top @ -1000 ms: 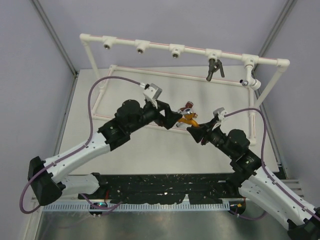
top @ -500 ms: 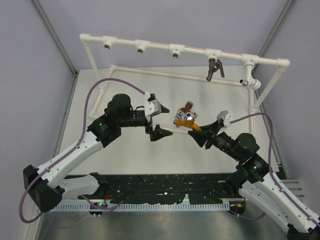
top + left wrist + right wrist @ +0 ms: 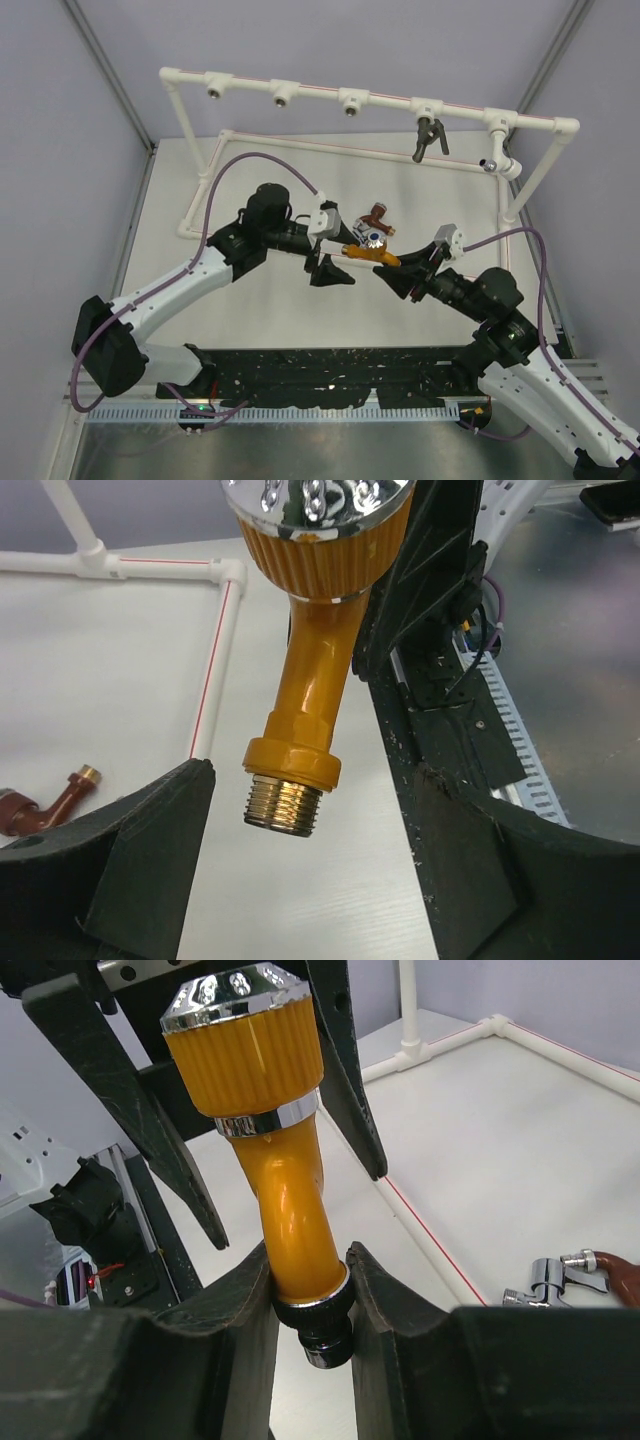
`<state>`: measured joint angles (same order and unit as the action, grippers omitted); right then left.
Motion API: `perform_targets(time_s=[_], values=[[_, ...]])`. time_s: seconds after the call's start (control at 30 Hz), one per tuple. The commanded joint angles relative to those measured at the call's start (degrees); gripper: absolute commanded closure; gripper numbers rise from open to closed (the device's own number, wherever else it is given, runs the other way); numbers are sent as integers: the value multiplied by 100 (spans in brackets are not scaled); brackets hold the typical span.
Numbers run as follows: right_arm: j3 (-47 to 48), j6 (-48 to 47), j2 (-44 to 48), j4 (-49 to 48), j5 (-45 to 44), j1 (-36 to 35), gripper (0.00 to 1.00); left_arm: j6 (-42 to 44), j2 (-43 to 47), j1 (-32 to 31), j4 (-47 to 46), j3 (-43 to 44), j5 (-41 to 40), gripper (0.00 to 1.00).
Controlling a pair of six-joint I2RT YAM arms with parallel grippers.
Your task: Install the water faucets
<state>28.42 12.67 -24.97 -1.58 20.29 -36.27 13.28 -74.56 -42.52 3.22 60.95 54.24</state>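
Observation:
My right gripper (image 3: 398, 268) is shut on the orange faucet (image 3: 372, 253) and holds it above the table; in the right wrist view the jaws (image 3: 310, 1295) pinch its neck (image 3: 295, 1210) just above the black nozzle. My left gripper (image 3: 333, 263) is open, and in the left wrist view (image 3: 310, 880) the faucet's brass thread (image 3: 285, 805) hangs between its spread fingers without touching. The red-brown faucet (image 3: 377, 213) lies on the table; it also shows in the left wrist view (image 3: 45, 808). A dark grey faucet (image 3: 428, 138) hangs from the white pipe frame (image 3: 300, 88). A silver faucet (image 3: 490, 164) lies on the table beside the red-brown one.
The frame's top bar holds several T sockets facing me, three on the left empty. Its base pipe (image 3: 300, 145) runs round the table, one rail passing under the grippers. A black rail (image 3: 330, 365) lies along the near edge.
My left gripper pulled back left from the orange faucet, then came back right with jaws open around its threaded end. The right gripper kept hold and shifted slightly.

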Motion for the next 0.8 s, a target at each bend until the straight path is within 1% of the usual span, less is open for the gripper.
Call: perform_targets(time_s=[0.0, 0.03, 0.1, 0.2, 0.27, 0.3, 0.33, 0.37, 0.4, 0.43, 0.47, 0.5, 0.53, 0.57, 0.6, 0.63, 0.67, 0.77], values=[[50, 96, 124, -518, 89, -3, 95, -325, -102, -116, -287, 339, 307, 17], [32, 104, 115, -536, 80, -3, 95, -378, -119, -125, -287, 339, 341, 18], [-30, 96, 133, -536, 54, 6, 95, -492, -128, -151, -585, 304, 429, 18], [-91, 105, 159, -536, 27, -3, 95, -782, -163, -151, -1033, 207, 526, 31], [-135, 139, 203, -536, 1, 6, 95, -975, -225, -160, -1236, 216, 605, 43], [-162, 148, 255, -527, -17, -3, 95, -1055, -251, -160, -1306, 224, 658, 50], [-171, 148, 265, -501, -34, -3, 95, -1142, -286, -160, -1394, 225, 710, 61], [-171, 131, 300, -475, -52, 6, 95, -1248, -295, -169, -1438, 216, 746, 74], [-162, 96, 317, -413, -69, -3, 95, -1266, -295, -151, -1456, 216, 737, 88], [-144, 96, 344, -378, -87, -3, 94, -1266, -278, -151, -1456, 190, 729, 100], [-144, 70, 370, -317, -104, -3, 89, -1284, -252, -160, -1439, 181, 685, 100], [-127, 17, 440, -281, -122, -3, 72, -1284, -208, -151, -1386, 181, 632, 100], [-118, -18, 467, -220, -131, -3, 60, -1284, -181, -160, -1290, 198, 571, 100], [-66, -88, 519, -167, -201, -3, 29, -1232, -129, -151, -1141, 216, 449, 100], [-30, -124, 546, 25, -288, -3, 7, -1205, -94, -160, -1001, 233, 282, 100], [57, -263, 581, 122, -376, -3, 5, -1196, -59, -151, -869, 259, 176, 100], [110, -378, 616, 384, -403, -3, 4, -1196, -23, -160, -737, 277, 79, 100], [207, -835, 791, 589, -447, 6, 5, -1293, 21, -160, -490, 347, -45, 100]])
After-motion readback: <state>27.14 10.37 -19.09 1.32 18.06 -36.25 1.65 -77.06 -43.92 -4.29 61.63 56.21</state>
